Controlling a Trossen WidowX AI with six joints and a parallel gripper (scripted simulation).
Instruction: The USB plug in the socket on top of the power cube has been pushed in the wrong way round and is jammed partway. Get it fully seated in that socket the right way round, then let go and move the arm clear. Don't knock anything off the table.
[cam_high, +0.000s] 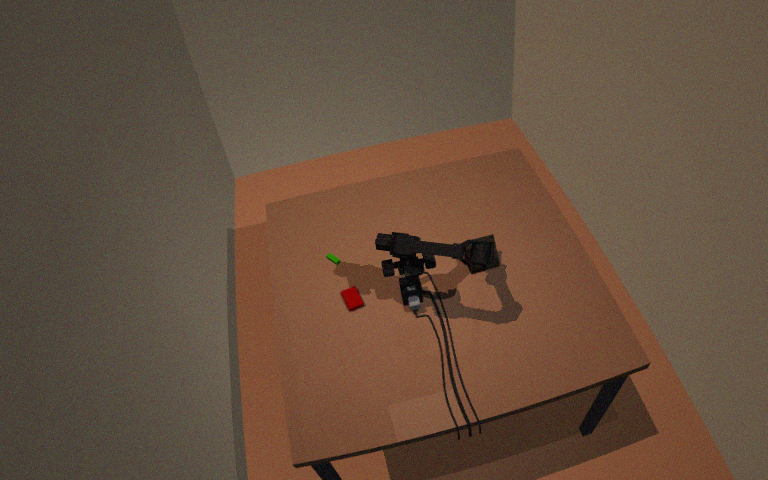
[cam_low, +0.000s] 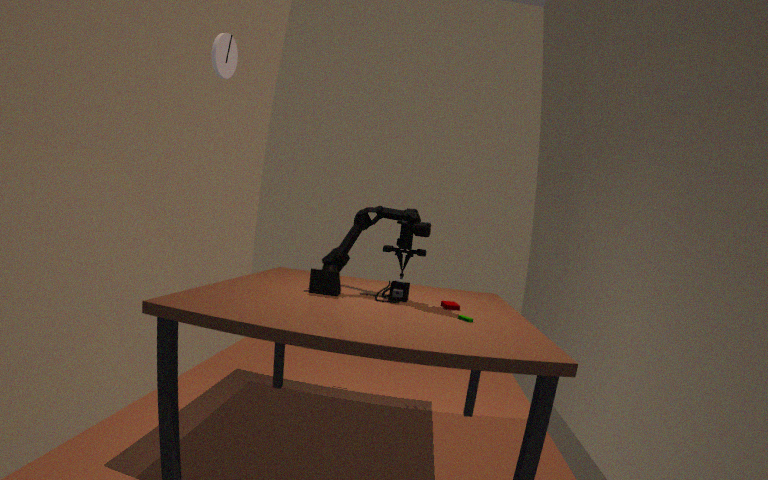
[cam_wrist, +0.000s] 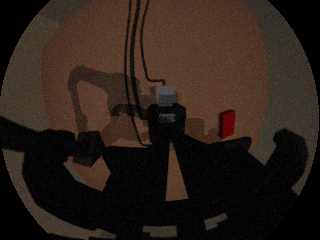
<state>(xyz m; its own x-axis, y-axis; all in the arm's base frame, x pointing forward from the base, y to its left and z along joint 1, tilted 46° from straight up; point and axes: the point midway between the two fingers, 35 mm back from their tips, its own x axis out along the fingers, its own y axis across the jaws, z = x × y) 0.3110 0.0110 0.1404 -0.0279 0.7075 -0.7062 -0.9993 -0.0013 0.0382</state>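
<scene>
The dark power cube (cam_high: 414, 300) (cam_low: 399, 288) stands near the middle of the table (cam_high: 538, 316) (cam_low: 254, 305); its pale top shows in the wrist view (cam_wrist: 166, 95). My gripper (cam_high: 410, 286) (cam_low: 402, 275) (cam_wrist: 170, 132) points straight down right over the cube's top. It is shut on the small dark USB plug (cam_wrist: 166, 115). The plug sits at the fingertips just above the socket. I cannot tell its orientation or how deep it sits. Three black cables (cam_high: 453, 367) (cam_wrist: 136, 34) run from the cube to the table's front edge.
A red block (cam_high: 352, 298) (cam_low: 450, 305) (cam_wrist: 228, 123) lies a short way to one side of the cube. A small green piece (cam_high: 333, 258) (cam_low: 465, 318) lies farther out. The arm's base (cam_high: 481, 254) (cam_low: 324, 281) stands on the other side.
</scene>
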